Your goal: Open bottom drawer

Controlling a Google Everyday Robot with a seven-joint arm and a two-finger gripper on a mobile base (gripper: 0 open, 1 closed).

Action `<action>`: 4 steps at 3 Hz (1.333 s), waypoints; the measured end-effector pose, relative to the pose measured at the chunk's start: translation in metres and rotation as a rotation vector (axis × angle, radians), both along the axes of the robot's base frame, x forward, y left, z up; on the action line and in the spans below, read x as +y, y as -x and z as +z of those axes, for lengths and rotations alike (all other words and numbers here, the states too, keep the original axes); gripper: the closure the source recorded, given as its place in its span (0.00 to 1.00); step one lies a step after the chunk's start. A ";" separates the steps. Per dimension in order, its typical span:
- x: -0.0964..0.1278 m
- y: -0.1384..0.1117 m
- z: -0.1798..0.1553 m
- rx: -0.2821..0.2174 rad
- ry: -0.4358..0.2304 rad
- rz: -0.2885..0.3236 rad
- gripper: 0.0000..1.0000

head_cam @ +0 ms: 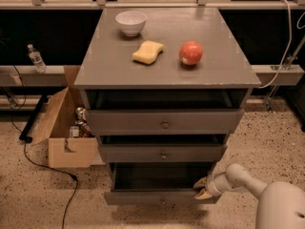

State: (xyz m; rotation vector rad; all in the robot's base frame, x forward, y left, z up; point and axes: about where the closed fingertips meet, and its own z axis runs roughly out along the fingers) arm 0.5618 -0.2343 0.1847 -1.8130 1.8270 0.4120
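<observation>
Grey bottom drawer (138, 197) stood pulled out at the cabinet's (217, 66) six o'clock. The gripper (202, 189) sat at its three o'clock end, jaws apart by the front edge.

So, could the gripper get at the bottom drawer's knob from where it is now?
Probably yes. The gripper is at the right end of the front of the bottom drawer, and nothing shows between it and the knob at mid-front.
</observation>
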 end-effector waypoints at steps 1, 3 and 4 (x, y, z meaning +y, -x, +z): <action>0.000 0.000 0.000 0.000 0.000 0.000 0.53; 0.004 0.011 -0.012 0.046 0.017 0.030 0.02; 0.009 0.031 -0.023 0.090 0.037 0.052 0.00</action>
